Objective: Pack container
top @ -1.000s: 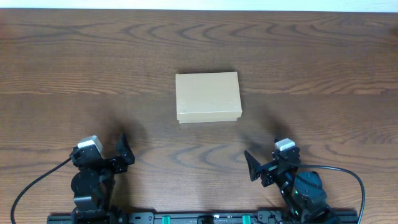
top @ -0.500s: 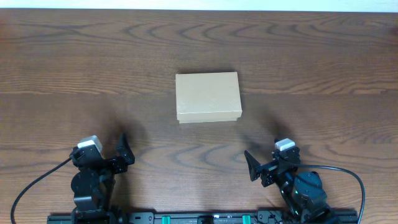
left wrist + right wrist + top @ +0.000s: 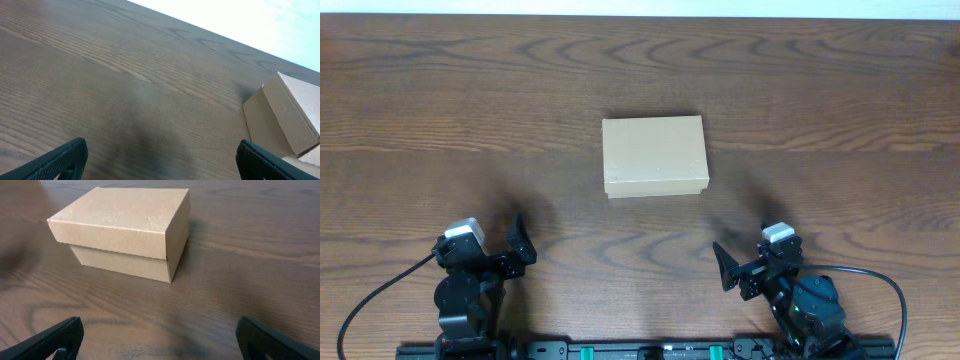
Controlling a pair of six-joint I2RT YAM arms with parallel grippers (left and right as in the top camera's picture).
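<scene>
Nothing has shifted since the earlier overhead pictures: the container (image 3: 654, 156) lies on the same spot and both arms sit where they were. It is a plain brown cardboard box, rectangular, its lid shut flat and overhanging the lower body a little along the near side. It stands near the middle of the dark wooden table (image 3: 840, 90), roughly square to the table's edges and well apart from both arms. There is one container, one table and two grippers. The left gripper (image 3: 160, 164) sits by the near edge, to the left of the box, its fingers spread wide and empty; its wrist camera catches only a corner of the box at the right side of the view. The right gripper (image 3: 161, 344) sits by the near edge on the right, fingers likewise spread wide and holding nothing, and its wrist camera faces the box, showing the closed lid and two side walls
</scene>
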